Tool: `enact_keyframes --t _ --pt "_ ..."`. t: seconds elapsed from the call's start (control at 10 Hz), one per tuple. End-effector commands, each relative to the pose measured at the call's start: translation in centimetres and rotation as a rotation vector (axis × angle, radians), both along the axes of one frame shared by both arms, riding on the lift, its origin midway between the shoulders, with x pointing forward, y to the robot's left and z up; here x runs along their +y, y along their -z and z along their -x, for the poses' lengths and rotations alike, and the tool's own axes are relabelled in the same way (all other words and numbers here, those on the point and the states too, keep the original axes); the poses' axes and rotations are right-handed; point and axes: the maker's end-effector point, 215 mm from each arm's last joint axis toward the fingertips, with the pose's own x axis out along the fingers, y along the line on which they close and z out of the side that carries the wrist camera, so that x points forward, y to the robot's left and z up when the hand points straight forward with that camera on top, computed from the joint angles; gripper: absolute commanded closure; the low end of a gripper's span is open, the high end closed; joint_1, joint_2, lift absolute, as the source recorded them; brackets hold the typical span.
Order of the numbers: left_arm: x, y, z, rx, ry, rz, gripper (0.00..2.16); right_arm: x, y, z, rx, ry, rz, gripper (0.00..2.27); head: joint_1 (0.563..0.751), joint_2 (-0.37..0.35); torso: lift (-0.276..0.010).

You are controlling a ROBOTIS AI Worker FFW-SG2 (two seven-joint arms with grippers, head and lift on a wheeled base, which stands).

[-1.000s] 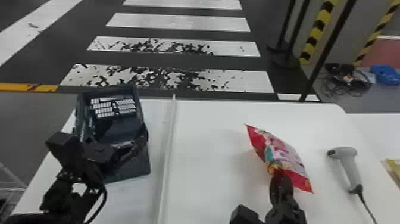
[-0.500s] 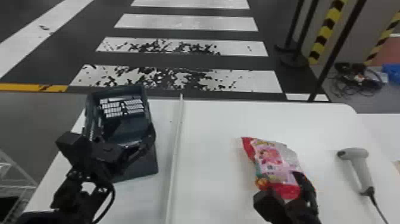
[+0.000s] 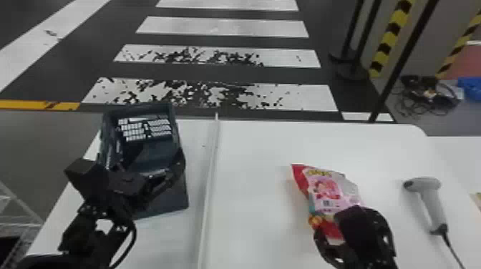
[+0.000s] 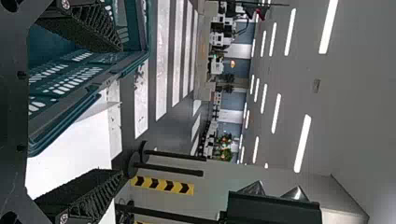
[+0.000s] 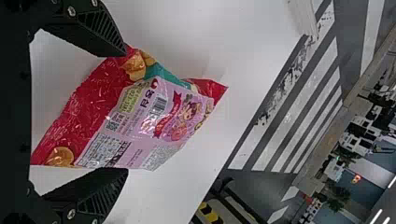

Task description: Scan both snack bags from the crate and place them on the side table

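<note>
On the white table lies a red and pink snack bag [image 3: 331,195], its barcode face turned up. My right gripper [image 3: 345,229] is at its near end. In the right wrist view the right gripper [image 5: 125,112] has its fingers wide apart on either side of the bag [image 5: 154,116], the upper one at the bag's edge. The dark crate [image 3: 161,202] stands at the table's left, with my left gripper [image 3: 161,162] over it. In the left wrist view the left gripper [image 4: 122,109] is open, one finger above the crate [image 4: 88,107] and the other outside it.
A grey corded scanner [image 3: 431,200] lies right of the bag. Between crate and bag a thin white divider [image 3: 211,161] runs front to back. Another white surface [image 3: 458,152] adjoins the table's right side.
The snack bag has gone from a tilted pose to lying flatter, barcode face up, and my right gripper has turned beside it. The head view has shifted slightly; the left arm stays at the crate.
</note>
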Motion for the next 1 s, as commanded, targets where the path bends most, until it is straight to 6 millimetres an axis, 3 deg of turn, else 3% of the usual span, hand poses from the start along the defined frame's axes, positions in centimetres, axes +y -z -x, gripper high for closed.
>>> enact_keyframes --t 0.0,0.3,0.6,0.8,0.9 --pt "0.1 0.3 0.2 0.005 -0.001 0.0 0.08 -0.6 -0.6 -0.5 -0.001 0.023 -0.08 0.14 0.695 -0.004 -0.095" --pt "0.3 0.1 0.2 0.001 -0.005 -0.001 0.08 -1.0 -1.3 -1.2 0.007 0.048 -0.304 0.19 0.695 -0.008 -0.095" --pt "0.3 0.5 0.2 0.009 -0.005 -0.001 0.08 -1.7 -2.3 -1.9 -0.008 0.049 -0.409 0.5 0.695 -0.012 -0.095" --pt "0.3 0.4 0.1 0.006 -0.005 -0.001 0.08 -1.3 -3.0 -2.3 -0.028 0.031 -0.454 1.01 0.695 -0.019 -0.095" --pt "0.3 0.4 0.1 0.006 -0.006 0.0 0.08 -1.0 -3.0 -2.4 -0.026 0.028 -0.484 1.55 0.695 -0.018 -0.095"
